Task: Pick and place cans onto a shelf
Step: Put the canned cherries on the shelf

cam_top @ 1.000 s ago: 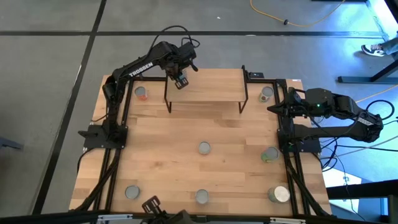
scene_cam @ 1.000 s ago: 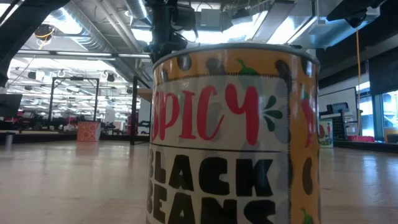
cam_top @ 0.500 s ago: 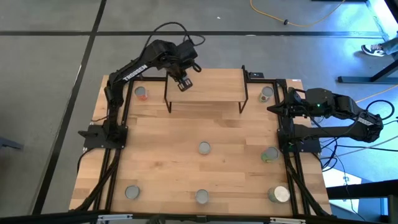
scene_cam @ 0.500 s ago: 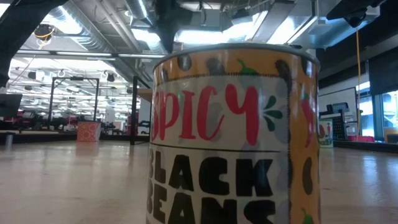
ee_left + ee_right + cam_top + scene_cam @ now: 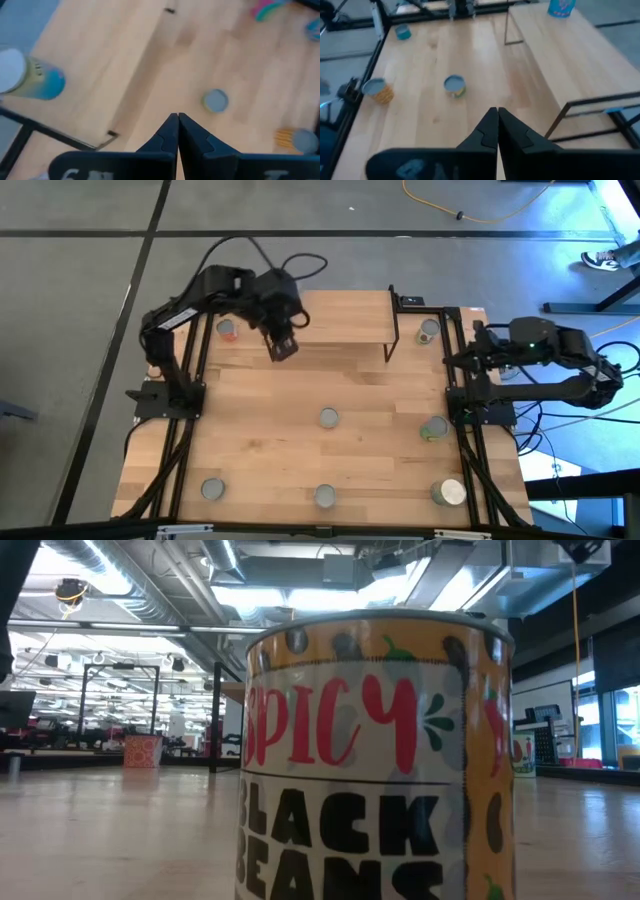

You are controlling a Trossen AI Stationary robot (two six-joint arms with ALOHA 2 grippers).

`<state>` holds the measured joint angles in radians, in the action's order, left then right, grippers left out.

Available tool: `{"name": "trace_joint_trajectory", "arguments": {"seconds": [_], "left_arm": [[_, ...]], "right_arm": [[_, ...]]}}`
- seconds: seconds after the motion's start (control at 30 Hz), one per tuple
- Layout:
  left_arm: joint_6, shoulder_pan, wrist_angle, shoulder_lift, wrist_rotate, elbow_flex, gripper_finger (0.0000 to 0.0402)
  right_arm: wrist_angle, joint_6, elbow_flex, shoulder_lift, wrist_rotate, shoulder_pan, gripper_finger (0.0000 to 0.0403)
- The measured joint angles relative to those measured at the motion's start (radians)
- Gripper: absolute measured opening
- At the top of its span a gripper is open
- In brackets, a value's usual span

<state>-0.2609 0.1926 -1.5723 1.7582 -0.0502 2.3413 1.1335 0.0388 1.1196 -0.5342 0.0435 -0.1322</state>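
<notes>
Nearest the low camera stands a black beans can (image 5: 375, 755). 7 cans sit on the table (image 5: 270, 430), one on the shelf (image 5: 335, 317). The left gripper (image 5: 282, 347), pinched closed and empty, hangs beside the shelf's left front leg. The right gripper (image 5: 496, 127), closed and empty, waits at the table's right edge.

The nearest can (image 5: 375, 755) wears an orange band dotted with dark beans, red lettering on white and black lettering below. The tabletop (image 5: 270, 440) is pale striped wood, the shelf (image 5: 340, 318) likewise. A blue-green can (image 5: 35, 80) has a white top.
</notes>
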Motion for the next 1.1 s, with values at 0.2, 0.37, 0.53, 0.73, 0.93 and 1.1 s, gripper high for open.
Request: {"name": "trace_joint_trajectory", "arguments": {"seconds": [0.2,0.37,0.53,0.73,0.93,1.1], "left_arm": [[-0.051,-0.107,0.001,-0.039,0.027,0.0,0.0],[-0.104,-0.172,0.001,-0.044,0.011,0.0,0.0],[-0.105,-0.212,0.001,-0.044,0.008,0.0,0.0],[-0.104,-0.243,0.001,-0.044,-0.037,0.0,0.0],[-0.089,-0.261,0.001,-0.044,-0.037,0.0,0.0],[-0.088,-0.262,0.001,-0.044,-0.013,0.0,0.0]], "right_arm": [[0.19,0.027,0.048,-0.004,0.154,0.0,0.0006],[0.329,0.062,0.051,-0.034,0.272,0.0,0.0006],[0.406,0.021,0.051,-0.086,0.453,0.0,0.0006],[0.4,0.128,0.051,-0.142,0.567,0.0,0.0009],[0.398,0.281,0.051,-0.159,0.583,0.0,0.0043],[0.398,0.275,0.051,-0.156,0.658,0.0,0.0064]]}}
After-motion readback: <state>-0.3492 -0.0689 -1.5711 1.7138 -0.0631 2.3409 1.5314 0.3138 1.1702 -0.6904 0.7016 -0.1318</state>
